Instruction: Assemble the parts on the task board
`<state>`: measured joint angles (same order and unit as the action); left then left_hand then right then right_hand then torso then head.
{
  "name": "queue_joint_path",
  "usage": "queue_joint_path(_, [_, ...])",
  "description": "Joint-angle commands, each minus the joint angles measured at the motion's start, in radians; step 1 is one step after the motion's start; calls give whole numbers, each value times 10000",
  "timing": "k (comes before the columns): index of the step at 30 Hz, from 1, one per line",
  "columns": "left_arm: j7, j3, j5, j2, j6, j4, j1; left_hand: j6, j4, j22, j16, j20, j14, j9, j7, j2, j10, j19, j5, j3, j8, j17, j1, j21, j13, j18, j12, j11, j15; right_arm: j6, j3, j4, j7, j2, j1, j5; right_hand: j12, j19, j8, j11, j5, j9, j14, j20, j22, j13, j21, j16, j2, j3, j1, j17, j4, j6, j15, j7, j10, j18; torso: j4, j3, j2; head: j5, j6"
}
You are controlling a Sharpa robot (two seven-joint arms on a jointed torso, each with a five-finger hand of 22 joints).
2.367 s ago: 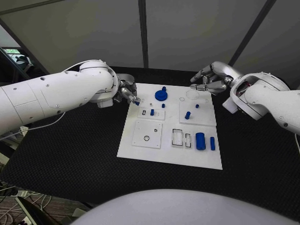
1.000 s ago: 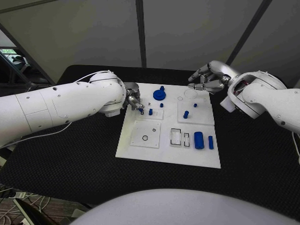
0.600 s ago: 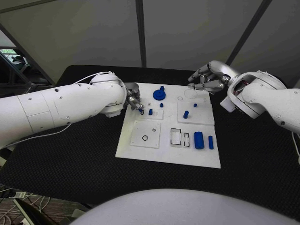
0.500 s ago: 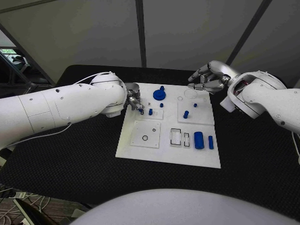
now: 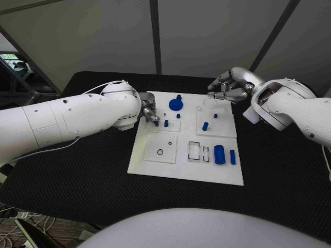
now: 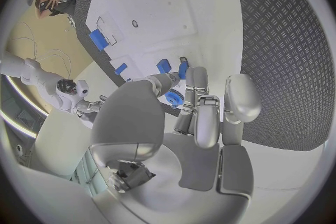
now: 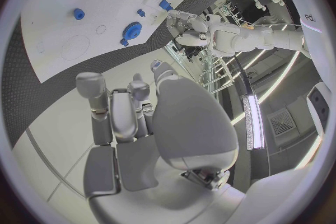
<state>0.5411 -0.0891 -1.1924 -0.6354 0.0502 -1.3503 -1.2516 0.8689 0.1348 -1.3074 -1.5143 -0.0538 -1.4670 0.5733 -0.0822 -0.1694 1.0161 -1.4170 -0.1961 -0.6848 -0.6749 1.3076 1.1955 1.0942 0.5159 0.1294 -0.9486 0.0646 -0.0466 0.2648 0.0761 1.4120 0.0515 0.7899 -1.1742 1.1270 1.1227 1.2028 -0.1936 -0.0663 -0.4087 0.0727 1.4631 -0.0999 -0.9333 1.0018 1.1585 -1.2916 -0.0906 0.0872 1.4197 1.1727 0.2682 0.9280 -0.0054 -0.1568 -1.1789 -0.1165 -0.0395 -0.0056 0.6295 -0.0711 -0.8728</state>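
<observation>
Left hand [image 5: 150,114] pinches a small blue peg [image 5: 156,123] upright over the white board's [image 5: 180,168] left edge, socket directly below; right hand [image 5: 230,88] hovers empty, fingers loosely curled, beyond the far edge.

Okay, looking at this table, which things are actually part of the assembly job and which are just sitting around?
Part of the job:
task board
blue gear
large blue cylinder
slim blue bar
small blue pegs
left hand, at the board's small pegs

Just there:
black table
right hand, off the board's far edge
</observation>
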Motion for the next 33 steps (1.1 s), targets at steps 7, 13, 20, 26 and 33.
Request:
queue_joint_path(7, [104, 2, -84, 10, -75, -48, 30, 2, -1389, -1531, -64, 6, -490, 21, 52, 22, 705, -94, -44, -1464, -70, 1195, -79, 54, 26, -444, -66, -626, -90, 48, 7, -7, -61, -14, -14, -15, -8, -48, -56, 9, -41, -11, 320, 26, 9, 11, -46, 29, 32, 64, 8, 11, 14, -38, -67, 30, 79, -124, 2, 1, 1, -1, 2])
queue_joint_path(13, [123, 3, -85, 16, -34, -51, 52, 2, -1389, -1531, -64, 6, -490, 21, 52, 22, 705, -94, -44, -1464, -70, 1195, -79, 54, 26, -444, -66, -626, -90, 44, 7, -14, -62, -13, -14, -15, -8, -48, -56, 9, -41, -11, 320, 26, 9, 11, -46, 29, 32, 64, 8, 11, 14, -38, -67, 30, 79, -124, -4, 1, -1, -1, 2])
queue_joint_path(20, [134, 3, -227, 5, 53, -112, 78, 6, -1403, -1555, -72, 10, -500, 27, 56, 11, 718, -128, -51, -1480, -73, 1217, -93, 162, 33, -462, -71, -631, -95, 28, 7, -22, -63, -27, -14, -16, -8, -48, -56, 9, -41, -11, 320, 26, 9, 11, -46, 29, 32, 64, 8, 11, 14, -38, -67, 30, 79, -124, -5, -7, -3, -3, 2])
queue_joint_path(26, [152, 4, -285, 4, 90, -112, 93, 12, -1413, -1569, -79, 15, -510, 33, 60, 3, 735, -150, -57, -1493, -78, 1238, -109, 230, 44, -473, -80, -635, -99, 11, 7, -33, -66, -35, -14, -16, -8, -48, -56, 9, -41, -11, 320, 26, 9, 11, -46, 29, 32, 64, 8, 11, 14, -38, -67, 30, 79, -124, 0, -3, -1, 2, 2])
queue_joint_path(33, [159, 4, -296, 7, 128, -117, 123, 16, -1419, -1576, -85, 18, -519, 38, 62, 0, 751, -161, -59, -1503, -81, 1256, -120, 261, 62, -478, -92, -638, -102, -6, 7, -49, -67, -47, -14, -16, -12, -47, -72, 10, -43, -9, 321, 25, 9, -4, -54, 37, 23, 71, 2, 15, 13, -35, -67, 32, 93, -123, -5, -3, 0, 8, 2])
